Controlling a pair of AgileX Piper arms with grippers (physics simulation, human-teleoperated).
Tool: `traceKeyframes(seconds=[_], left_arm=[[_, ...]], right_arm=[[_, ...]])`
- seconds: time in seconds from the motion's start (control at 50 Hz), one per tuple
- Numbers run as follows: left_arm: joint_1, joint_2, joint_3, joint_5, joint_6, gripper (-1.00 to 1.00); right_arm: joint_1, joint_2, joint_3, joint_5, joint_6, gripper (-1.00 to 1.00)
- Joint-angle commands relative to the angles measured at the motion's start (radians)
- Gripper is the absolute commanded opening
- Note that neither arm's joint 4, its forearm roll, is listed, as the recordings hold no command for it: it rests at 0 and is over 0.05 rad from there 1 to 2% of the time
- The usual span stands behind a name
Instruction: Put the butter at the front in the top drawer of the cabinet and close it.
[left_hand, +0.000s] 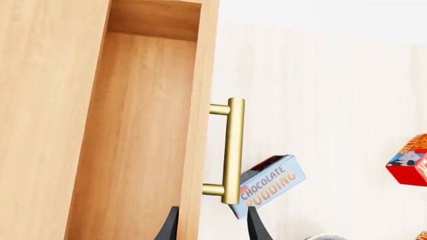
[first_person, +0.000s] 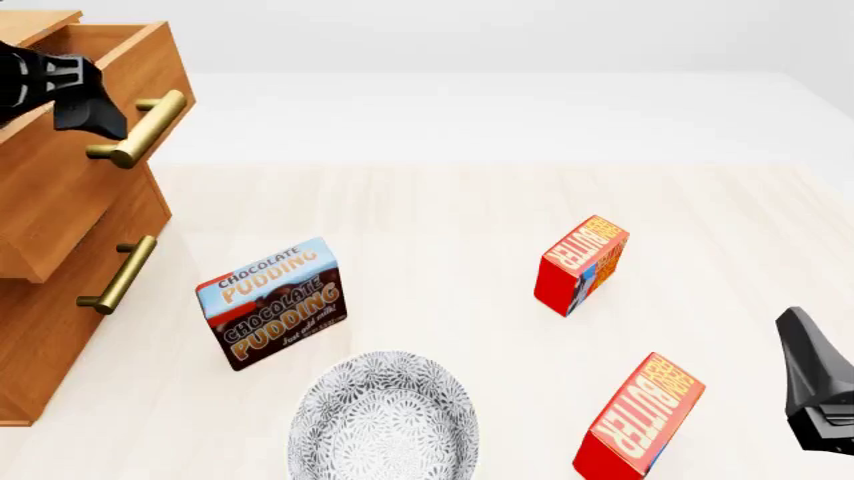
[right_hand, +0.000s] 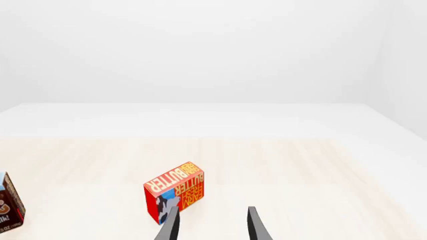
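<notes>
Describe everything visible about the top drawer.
The top drawer is a deep box of warm brown wood, pulled out from the cabinet at the table's left. Its inside, seen in the left wrist view, looks empty. One brass bar handle sits on its front. The left gripper hangs over the front panel, jaws apart, not gripping.

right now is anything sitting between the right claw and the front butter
Nothing visible. In the front view the right claw sits just right of the front butter, with only bare table between them. The other butter stands farther back.
</notes>
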Motion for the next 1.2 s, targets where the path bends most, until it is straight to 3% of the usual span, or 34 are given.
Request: traceKeyframes(seconds=[0.02, 0.38, 0.42, 0.46, 0.8, 1.2], left_arm=[[-0.018, 0.014, 0.015, -0.012, -0.003, 1.0], [-0.111, 0.014, 0.03, -0.004, -0.042, 1.0], [-0.189, 0.007, 0.037, -0.013, -0.091, 1.0], [-0.149, 0.02, 0.034, -0.006, -0.055, 1.0], [-0.231, 0.04, 0.011, -0.007, -0.081, 1.0], [-0.262, 0.094, -0.042, -0.001, -0.076, 1.0]], right_arm=[[0.0, 0.0, 0.001, -0.001, 0.0, 1.0], [0.0, 0.0, 0.001, -0.001, 0.0, 1.0], [0.0, 0.0, 0.001, -0.001, 0.0, 1.0], [-0.001, 0.0, 0.001, -0.001, 0.0, 1.0], [0.0, 0.0, 0.001, -0.001, 0.0, 1.0], [0.0, 0.0, -0.004, 0.003, -0.001, 1.0]])
